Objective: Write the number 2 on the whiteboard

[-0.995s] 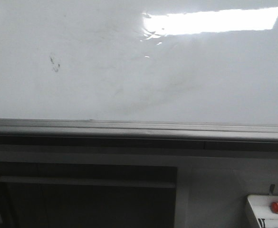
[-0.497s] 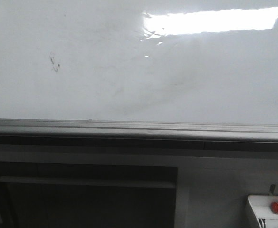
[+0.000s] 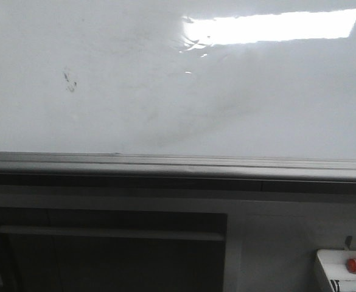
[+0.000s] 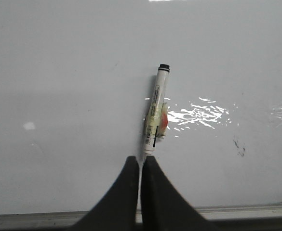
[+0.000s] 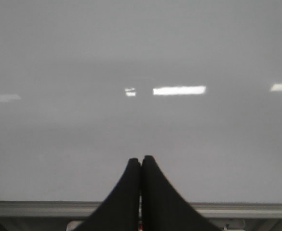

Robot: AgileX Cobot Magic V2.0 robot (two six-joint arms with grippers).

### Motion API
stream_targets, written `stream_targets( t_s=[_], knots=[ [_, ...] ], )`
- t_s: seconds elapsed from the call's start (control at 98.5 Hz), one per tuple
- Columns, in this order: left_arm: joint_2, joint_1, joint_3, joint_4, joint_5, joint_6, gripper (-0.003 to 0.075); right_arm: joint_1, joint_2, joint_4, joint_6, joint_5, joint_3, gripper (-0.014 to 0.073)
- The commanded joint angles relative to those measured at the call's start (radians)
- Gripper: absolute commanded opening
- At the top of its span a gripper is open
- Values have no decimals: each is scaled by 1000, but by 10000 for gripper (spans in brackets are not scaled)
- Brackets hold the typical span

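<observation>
While both grippers' jaws are pressed together, the left gripper and right gripper hover over the whiteboard near its grey edge rail. A marker lies on the board just beyond the left fingertips; whether they pinch its end cannot be told. Only a dark smudge marks the board; no legible 2 appears.

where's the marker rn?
Left wrist view only: the marker lies on the whiteboard, just ahead of the left gripper, beside a glare patch.
</observation>
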Motion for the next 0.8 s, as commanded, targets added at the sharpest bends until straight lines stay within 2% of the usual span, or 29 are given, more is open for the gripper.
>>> stream_targets(
  t_s=[0.0, 0.223, 0.325, 0.396, 0.457, 0.569, 0.619, 0.67, 0.792],
  knots=[
    [35, -1, -35, -6, -59, -2, -18, -3, 44, 10, -14, -40, -38, -66],
    [68, -3, -35, -6, -51, -2, -18, -3, 51, 72, -14, -34, -38, -66],
    [92, -35, -35, -6, -51, -2, 0, 11, 51, 98, -46, -30, -38, -60],
    [112, -75, -35, 0, -53, 5, 75, 37, 51, 129, -90, -30, -38, -31],
    [131, -113, -35, 20, -55, 27, 185, 60, 53, 143, -117, -27, -38, 27],
    [179, -166, -35, 66, -81, 27, 407, 103, 68, 143, -119, -26, -38, 208],
    [207, -176, -35, 67, -99, 27, 471, 120, 75, 143, -119, -26, -38, 279],
    [246, -178, -35, 73, -120, 27, 498, 136, 81, 143, -119, -26, -38, 332],
    [340, -170, -39, 120, -167, 27, 494, 151, 88, 145, -119, -26, -38, 343]
  ],
)
